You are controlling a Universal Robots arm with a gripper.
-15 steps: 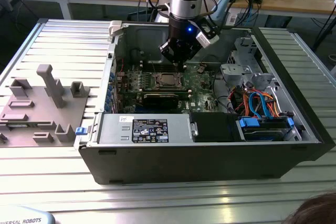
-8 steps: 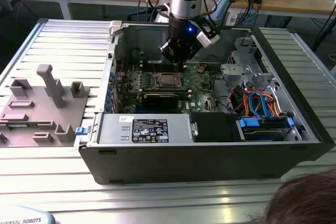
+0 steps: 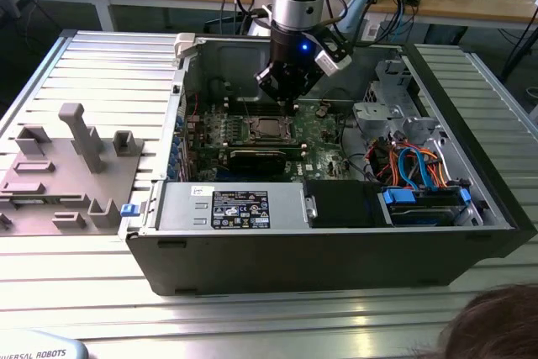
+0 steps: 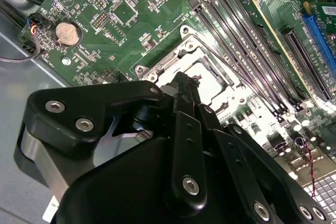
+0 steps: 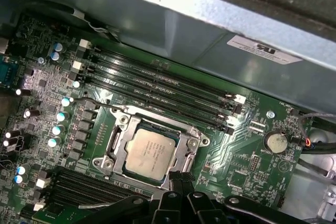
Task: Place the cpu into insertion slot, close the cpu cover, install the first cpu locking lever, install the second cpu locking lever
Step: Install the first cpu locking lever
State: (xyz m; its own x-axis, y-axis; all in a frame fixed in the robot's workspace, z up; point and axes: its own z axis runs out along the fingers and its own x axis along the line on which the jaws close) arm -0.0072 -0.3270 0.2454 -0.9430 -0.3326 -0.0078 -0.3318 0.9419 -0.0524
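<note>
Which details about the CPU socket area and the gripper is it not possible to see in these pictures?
- Near edge of the silvery metal cpu cover: in the first wrist view the black gripper covers it.
- Silver-grey square cpu: in the second wrist view the gripper hides part of it.
- Locking levers' latched state: too small in the exterior view, where the gripper hangs above the square insertion slot.

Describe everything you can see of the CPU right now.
The small square silver-grey metal cpu lies flat in the square metal-rimmed insertion slot on the green circuit board, faint print on its top. The thin silvery cpu cover frames its edges, the chip's top showing through its window. In the first wrist view the black gripper sits at the socket's edge beside the chip; whether it touches the chip cannot be told.
</note>
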